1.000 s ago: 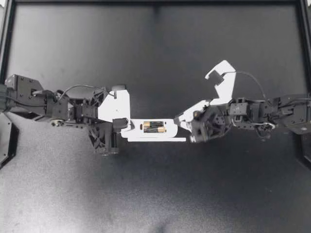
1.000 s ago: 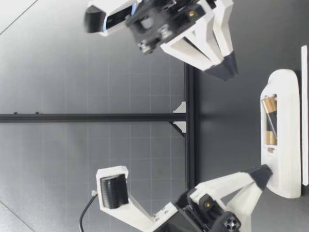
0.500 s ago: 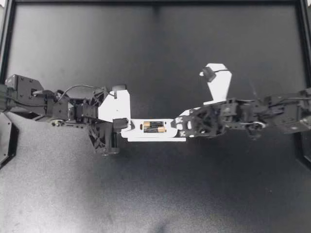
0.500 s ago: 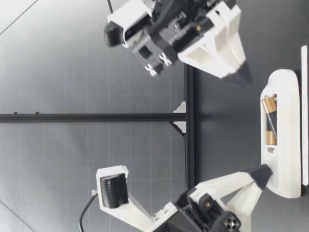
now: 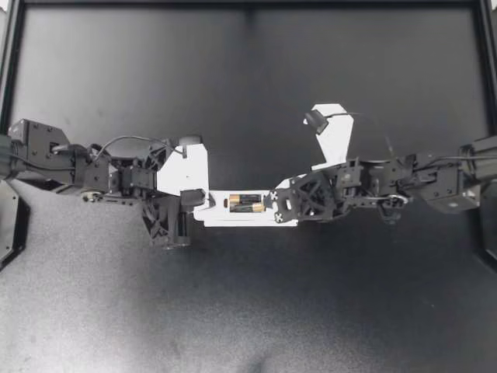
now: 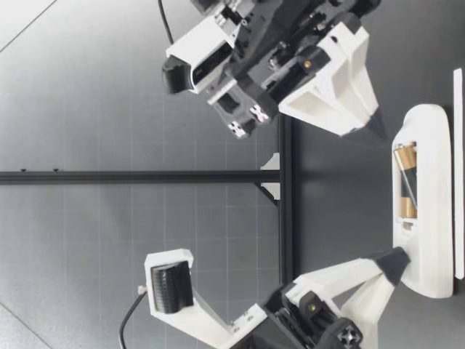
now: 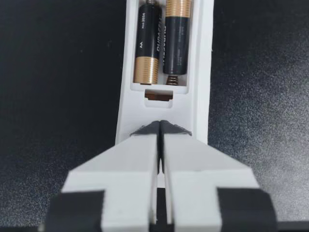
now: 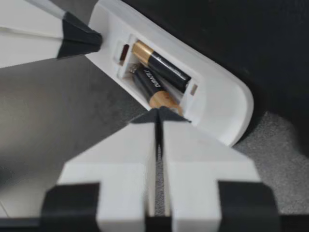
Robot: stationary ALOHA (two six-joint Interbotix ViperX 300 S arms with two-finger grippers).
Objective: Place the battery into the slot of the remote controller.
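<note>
A white remote lies face down mid-table with its slot open and two gold-and-black batteries side by side in it. My left gripper is shut, and its tips rest on the remote's end just short of the slot. My right gripper is also shut, with nothing between its fingers. Its tips hover at the gold end of the nearer battery. In the low view the right gripper hangs just above the remote, while the left gripper touches it.
A thin white strip lies along the remote's near side, seen on edge as a strip in the low view. Black frame rails border the dark mat. Open mat stretches in front of and behind both arms.
My right gripper has closed from open and moved left and down, until its tips are over the slot's end. The left arm and the remote have not moved.
</note>
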